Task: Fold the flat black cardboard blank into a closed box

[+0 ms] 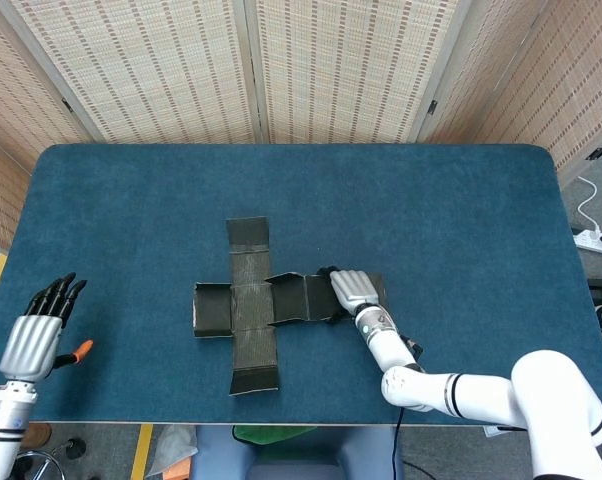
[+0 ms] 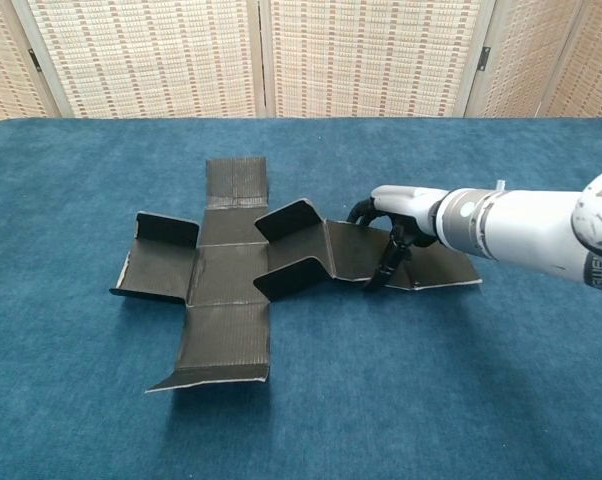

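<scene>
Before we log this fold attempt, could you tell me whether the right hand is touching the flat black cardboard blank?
Touching. In the chest view the right hand arches over the flat black cardboard blank, its dark fingertips planted on the right-hand panel.
</scene>
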